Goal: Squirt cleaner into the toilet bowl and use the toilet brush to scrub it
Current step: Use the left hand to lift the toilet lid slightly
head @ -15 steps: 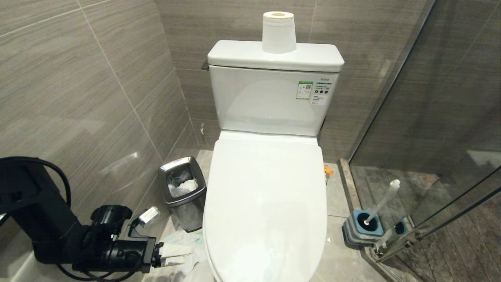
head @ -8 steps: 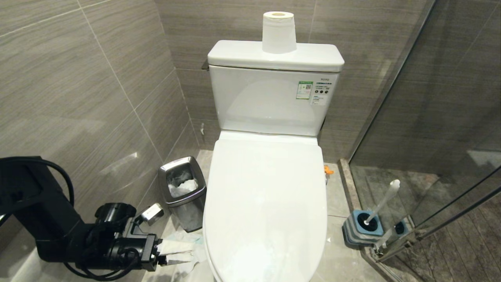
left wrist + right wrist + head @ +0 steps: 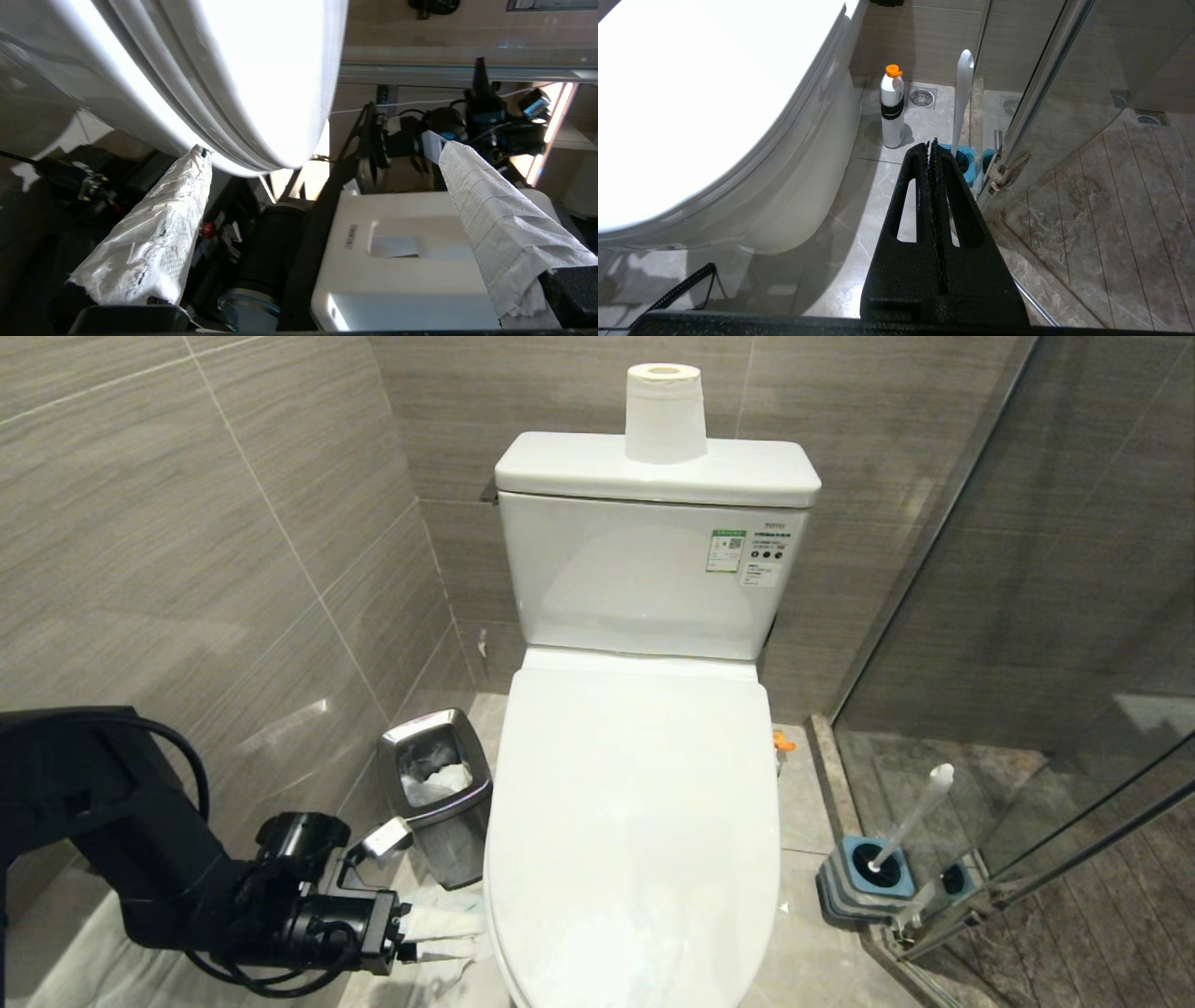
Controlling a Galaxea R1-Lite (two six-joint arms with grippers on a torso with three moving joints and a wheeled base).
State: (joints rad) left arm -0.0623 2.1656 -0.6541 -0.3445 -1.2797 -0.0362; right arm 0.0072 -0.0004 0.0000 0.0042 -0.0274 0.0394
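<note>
The left end effector (image 3: 439, 933), its fingers (image 3: 154, 233) wrapped in white paper and spread wide with nothing between them, reaches in low at the front left edge of the toilet bowl (image 3: 635, 821). Over the past second the arm has slid along the floor from the left toward the bowl, and the paper-clad tips now sit just at the rim of the closed lid (image 3: 644, 775); in the left wrist view one tip appears to meet the stacked edges of lid and seat, though contact cannot be confirmed. The move reads as a bid to get under the lid and raise it, the step that must come before any cleaner can go in. Just behind the arm stands a small steel waste bin (image 3: 435, 793) holding crumpled paper.

The right end effector (image 3: 932, 154) hangs out of the head view with its black fingers pressed together and empty, pointing down at the floor on the bowl's right side. There a white bottle with an orange cap (image 3: 893, 107), presumably the cleaner, stands upright beside the bowl's base. The toilet brush (image 3: 910, 821) leans in its blue-and-grey holder (image 3: 864, 882) by the glass shower door. A paper roll (image 3: 665, 413) stands on the cistern. Squirting and scrubbing both remain undone.
</note>
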